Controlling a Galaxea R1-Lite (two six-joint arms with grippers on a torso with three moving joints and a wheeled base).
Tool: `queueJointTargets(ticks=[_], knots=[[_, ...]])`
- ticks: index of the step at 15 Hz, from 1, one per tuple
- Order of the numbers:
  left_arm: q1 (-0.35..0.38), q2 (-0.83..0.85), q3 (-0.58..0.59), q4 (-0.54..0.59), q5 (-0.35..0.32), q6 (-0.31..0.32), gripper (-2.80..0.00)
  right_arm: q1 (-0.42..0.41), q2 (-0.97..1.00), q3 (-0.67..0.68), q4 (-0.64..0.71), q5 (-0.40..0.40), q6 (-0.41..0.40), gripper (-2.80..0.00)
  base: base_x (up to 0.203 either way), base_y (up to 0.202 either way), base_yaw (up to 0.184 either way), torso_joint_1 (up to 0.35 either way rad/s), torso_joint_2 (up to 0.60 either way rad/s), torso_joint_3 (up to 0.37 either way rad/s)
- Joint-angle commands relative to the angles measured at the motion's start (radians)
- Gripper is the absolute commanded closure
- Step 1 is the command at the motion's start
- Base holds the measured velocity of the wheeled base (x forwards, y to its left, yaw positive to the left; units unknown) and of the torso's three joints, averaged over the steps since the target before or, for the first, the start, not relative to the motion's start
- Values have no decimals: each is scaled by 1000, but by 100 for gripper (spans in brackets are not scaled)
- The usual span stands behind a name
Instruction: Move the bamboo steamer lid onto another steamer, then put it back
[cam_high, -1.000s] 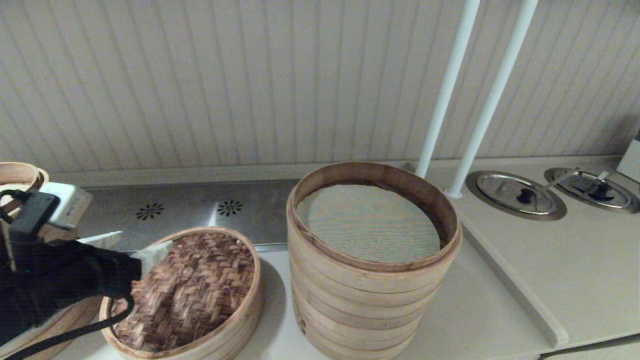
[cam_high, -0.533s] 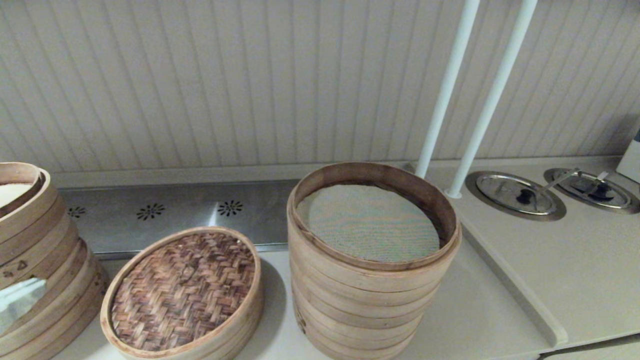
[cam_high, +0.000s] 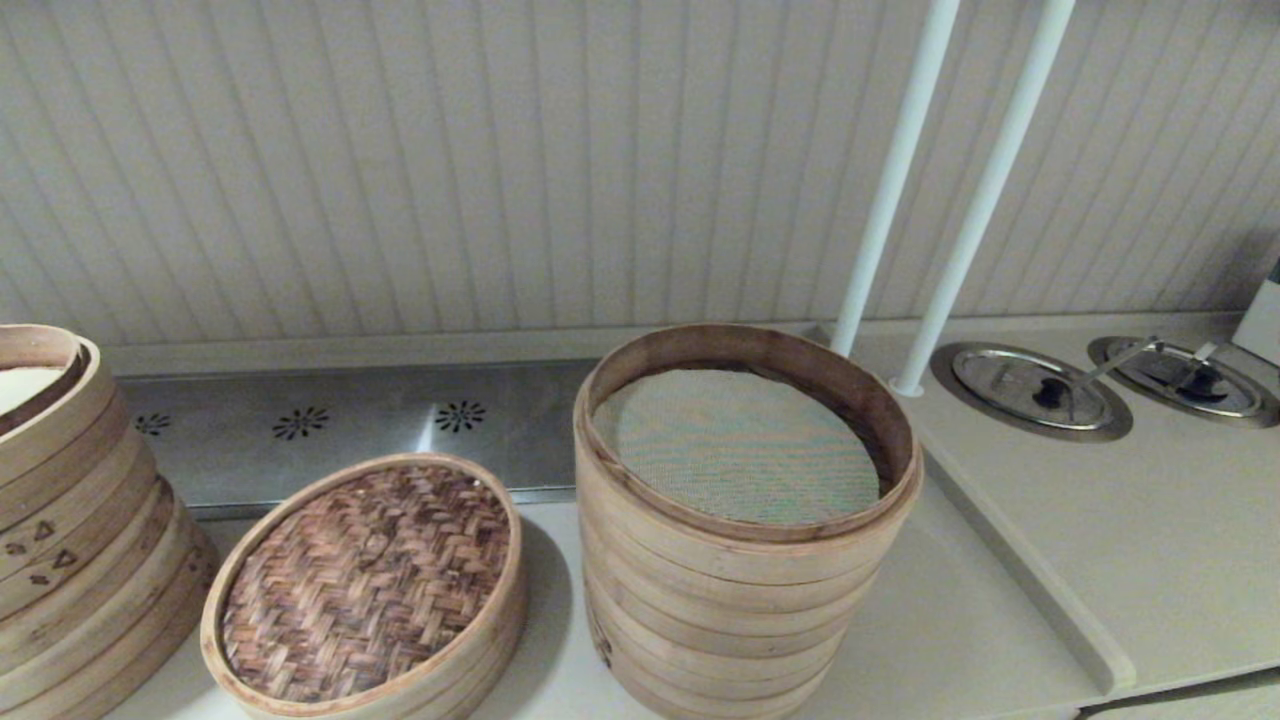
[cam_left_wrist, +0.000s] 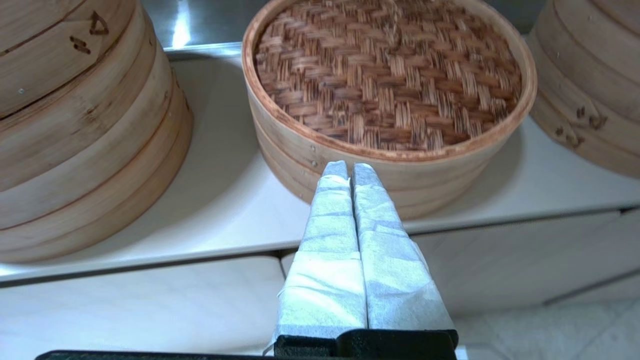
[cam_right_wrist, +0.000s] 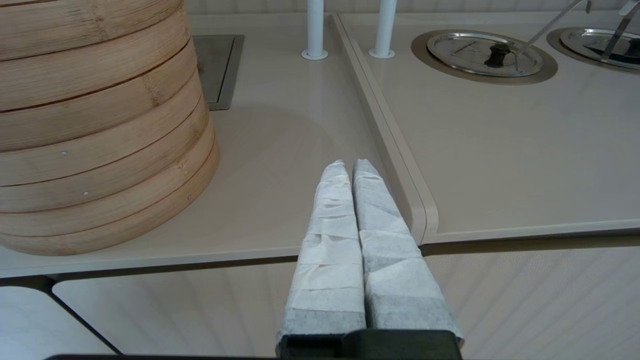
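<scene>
Resting lower left of centre in the head view, the bamboo steamer lid (cam_high: 365, 580) on a low steamer, just left of another steamer (cam_high: 745, 520), apart from it. Farther left, the stack with triangle marks (cam_high: 75, 520). Left gripper (cam_left_wrist: 349, 172) clenched on nothing, short of the lid's rim. Right gripper (cam_right_wrist: 350, 170) likewise pressed closed, over the counter (cam_right_wrist: 280, 165).

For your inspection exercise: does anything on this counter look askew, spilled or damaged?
Nothing stands out. The bamboo steamer lid sits level on its low steamer, and the tall steamer stack stands straight and uncovered. No spills show.
</scene>
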Motion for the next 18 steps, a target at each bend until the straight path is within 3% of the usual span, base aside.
queueJointTargets(ticks=[1, 5, 7, 9, 12, 16, 18], knots=[[2, -22, 20, -6, 2, -3, 0, 1, 0, 3, 0, 0, 0, 0, 0, 0, 0, 0, 0, 0], [-28, -17, -40, -2, 32, -2, 0, 1, 0, 3, 0, 0, 0, 0, 0, 0, 0, 0, 0, 0], [-35, -20, -12, 1, 36, -1, 0, 1, 0, 3, 0, 0, 0, 0, 0, 0, 0, 0, 0, 0], [23, -20, 33, -9, 15, 1, 0, 1, 0, 3, 0, 0, 0, 0, 0, 0, 0, 0, 0, 0], [92, -95, 69, -1, -67, 27, 0, 2, 0, 3, 0, 0, 0, 0, 0, 0, 0, 0, 0, 0], [120, -279, 101, 24, -80, 61, 0, 1, 0, 3, 0, 0, 0, 0, 0, 0, 0, 0, 0, 0], [122, -298, 152, -51, -69, 103, 0, 1, 0, 3, 0, 0, 0, 0, 0, 0, 0, 0, 0, 0]])
